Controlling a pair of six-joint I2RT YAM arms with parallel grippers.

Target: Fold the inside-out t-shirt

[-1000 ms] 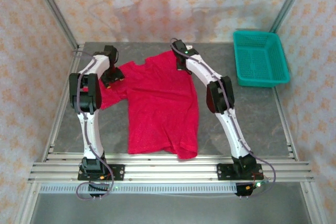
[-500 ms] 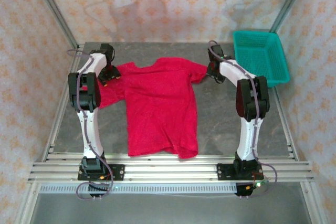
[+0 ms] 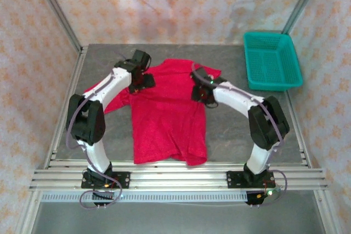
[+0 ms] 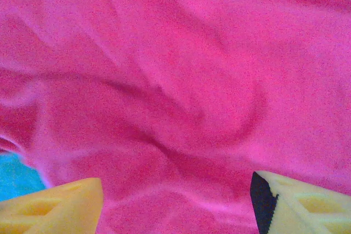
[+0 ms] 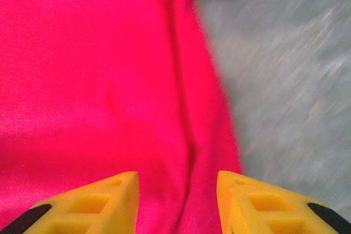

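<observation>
Two sets of jaws over the t-shirt (image 3: 167, 113): left wide apart, right narrower.

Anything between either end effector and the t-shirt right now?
Nothing visible. The left end effector and right end effector both hang open directly over the t-shirt, with only red fabric between their fingers. The teal basket sits apart, off to the right.

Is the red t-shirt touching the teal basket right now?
No, the t-shirt lies mid-table, and bare grey table separates its nearest sleeve from the basket.
</observation>
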